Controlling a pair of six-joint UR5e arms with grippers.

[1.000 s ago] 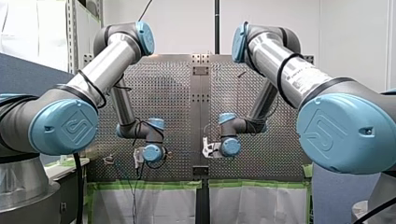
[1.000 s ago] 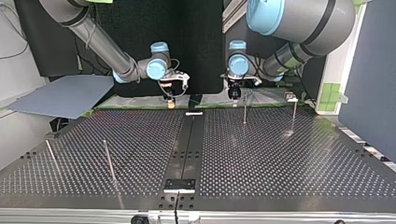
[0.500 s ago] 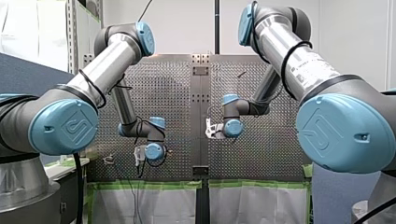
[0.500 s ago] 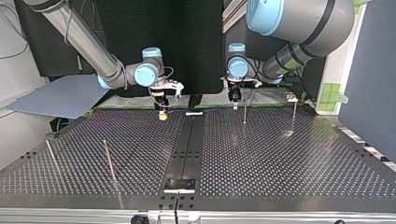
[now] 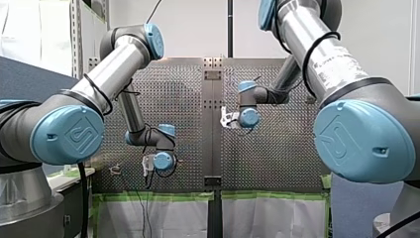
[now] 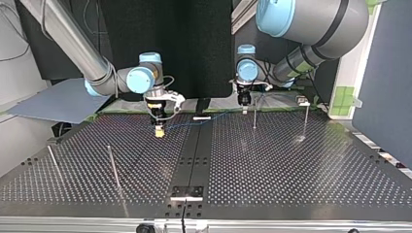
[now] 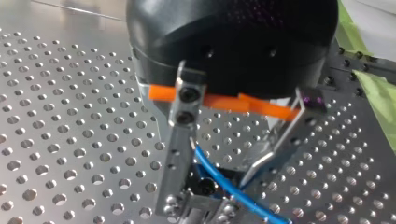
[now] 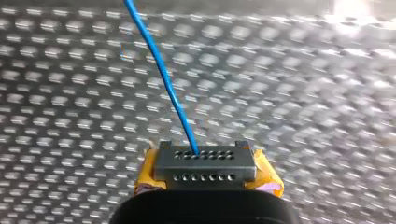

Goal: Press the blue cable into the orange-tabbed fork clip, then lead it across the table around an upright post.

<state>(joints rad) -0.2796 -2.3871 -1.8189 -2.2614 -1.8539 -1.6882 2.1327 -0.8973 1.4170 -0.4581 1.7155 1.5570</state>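
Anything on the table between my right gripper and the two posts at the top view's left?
Nothing visible: only bare perforated table lies between my right gripper, shut on the blue cable, and the nearer post.

Movement at my right gripper (image 6: 159, 130)! Hanging at the far edge of the table (image 6: 291, 165) a second ago, a little way out half a second later, and now well out over the perforations. Nearer the top view's camera at each step, and drifting toward that view's left. Seen from the front, climbed from low down to about the middle of the plate. Dragging the blue cable (image 6: 204, 118) along in its yellow pads, drawn out into a longer, shallow line running back toward my left gripper (image 6: 244, 103).
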